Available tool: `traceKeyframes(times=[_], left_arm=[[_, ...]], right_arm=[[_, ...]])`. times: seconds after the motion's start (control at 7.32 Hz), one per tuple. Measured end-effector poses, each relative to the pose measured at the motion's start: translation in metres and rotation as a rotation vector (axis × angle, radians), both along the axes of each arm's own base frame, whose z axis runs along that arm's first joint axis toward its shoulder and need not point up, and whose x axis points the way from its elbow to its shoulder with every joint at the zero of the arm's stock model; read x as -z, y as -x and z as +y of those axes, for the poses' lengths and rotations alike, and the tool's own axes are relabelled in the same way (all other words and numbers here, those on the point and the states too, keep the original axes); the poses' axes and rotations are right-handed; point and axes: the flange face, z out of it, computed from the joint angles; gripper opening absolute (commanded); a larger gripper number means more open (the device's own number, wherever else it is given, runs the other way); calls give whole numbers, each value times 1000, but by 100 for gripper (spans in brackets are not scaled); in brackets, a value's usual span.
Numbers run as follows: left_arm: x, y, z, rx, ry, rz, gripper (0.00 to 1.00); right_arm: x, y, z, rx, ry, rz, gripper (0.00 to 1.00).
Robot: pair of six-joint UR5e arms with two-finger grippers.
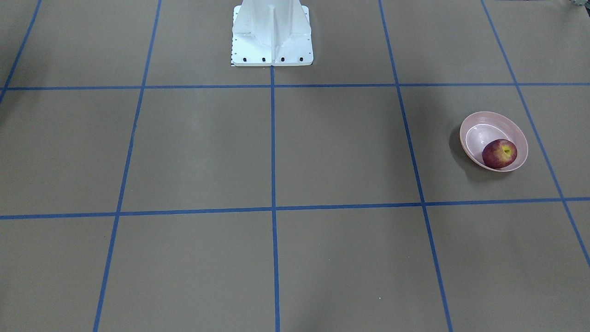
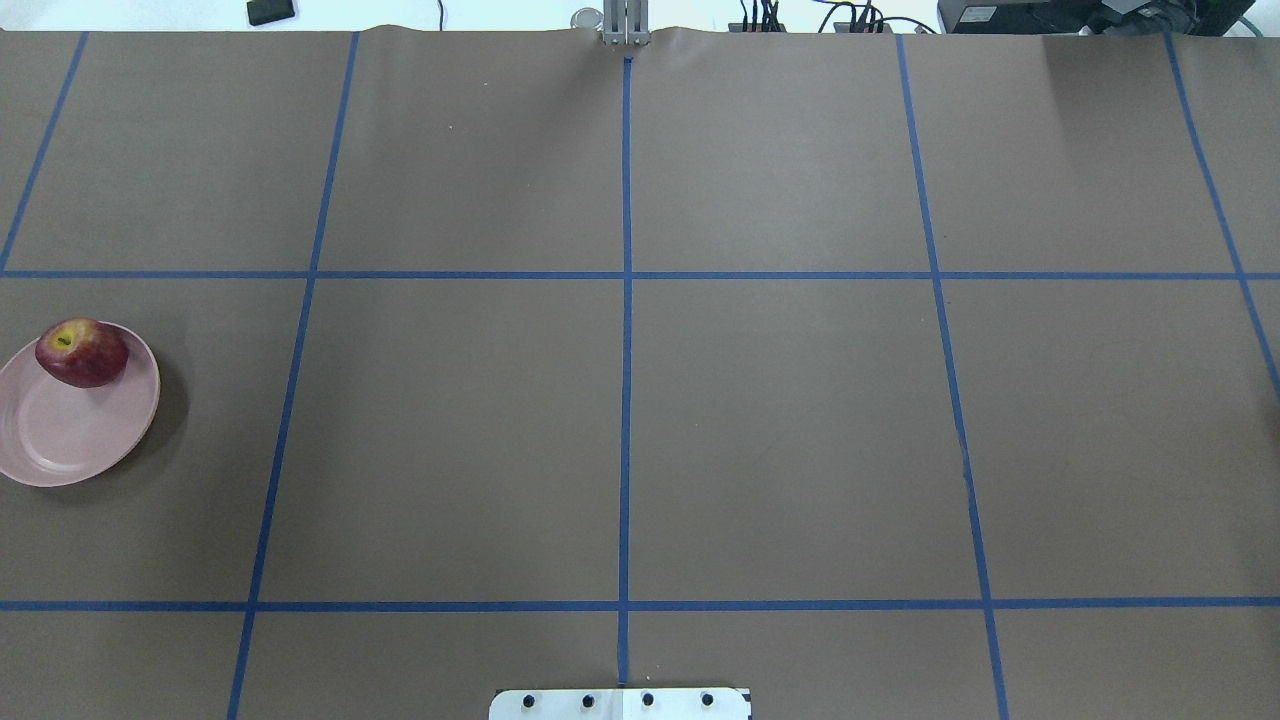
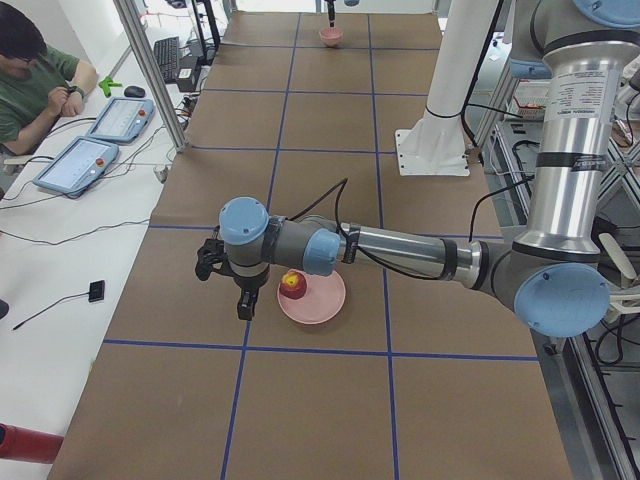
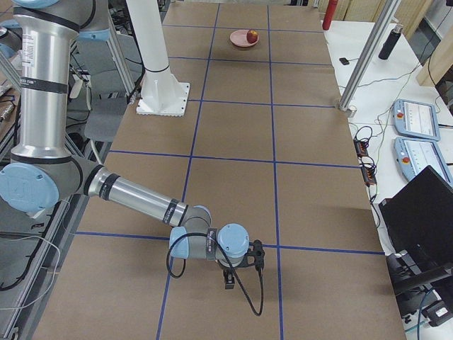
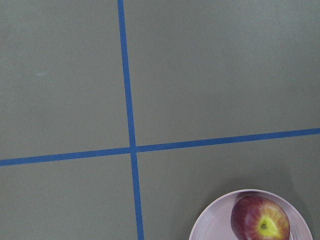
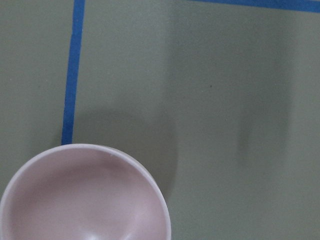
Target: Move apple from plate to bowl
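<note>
The round dark red apple [image 2: 82, 352] with a yellow-green stem patch lies on the wide, shallow pale pink plate [image 2: 60, 450]. It sits against the rim turned to the counter's far edge, close to the counter's left end. The left gripper [image 3: 228, 282] hangs just beside the plate, not over the fruit. Whether its fingers are spread or closed, I cannot tell. The same holds for the right gripper [image 4: 239, 268], above the small, deep pale pink bowl [image 6: 85, 200] near the right end. I judge the step to be the approach. Centre over the apple, come down straight with wide fingers, and keep them off the rim, because a round apple rolls easily.
</note>
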Motion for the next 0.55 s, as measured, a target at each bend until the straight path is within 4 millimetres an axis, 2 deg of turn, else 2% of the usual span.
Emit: traceKeyframes(times=[0.27,0.55], left_arm=[[0,0,0,1,0,-1,98],[0,0,0,2,1,-1,98]], right_arm=[[-3,6,-5,10,8,-14,100],[-9,13,-19,26,19,-18,100]])
